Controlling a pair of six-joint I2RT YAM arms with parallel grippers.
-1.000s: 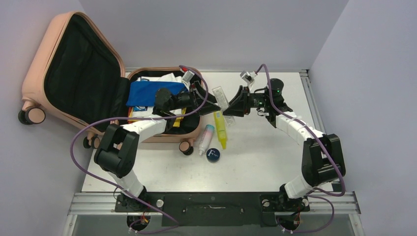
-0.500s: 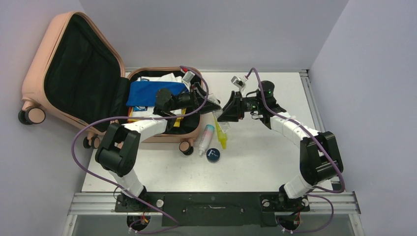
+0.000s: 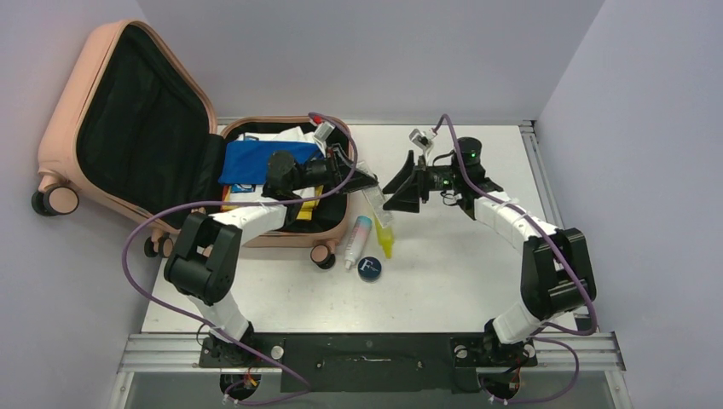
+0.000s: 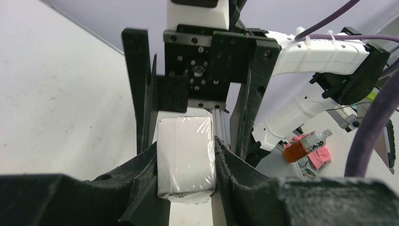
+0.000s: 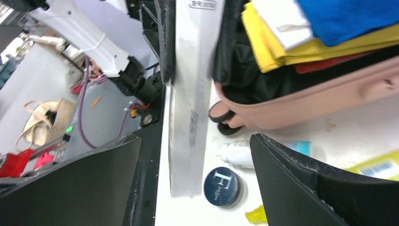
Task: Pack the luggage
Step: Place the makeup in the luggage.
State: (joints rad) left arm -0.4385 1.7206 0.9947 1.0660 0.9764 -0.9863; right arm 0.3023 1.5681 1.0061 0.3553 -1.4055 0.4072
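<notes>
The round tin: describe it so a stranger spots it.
Find the open pink luggage at the table's left. By its near right wheel lie a pale tube and a yellow tube. The tin sits beside them: round and flat where they are long, dark blue, white F.

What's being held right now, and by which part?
The left gripper pinches the white plastic-wrapped packet by its sides at one end; the right gripper stands open around it, not gripping.

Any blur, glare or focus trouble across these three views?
Top external: sharp, evenly lit, no glare. Left wrist: white wrapped pack crisp, its own fingers in the foreground soft. Right wrist: the pack streaked with blur, round tin legible.
</notes>
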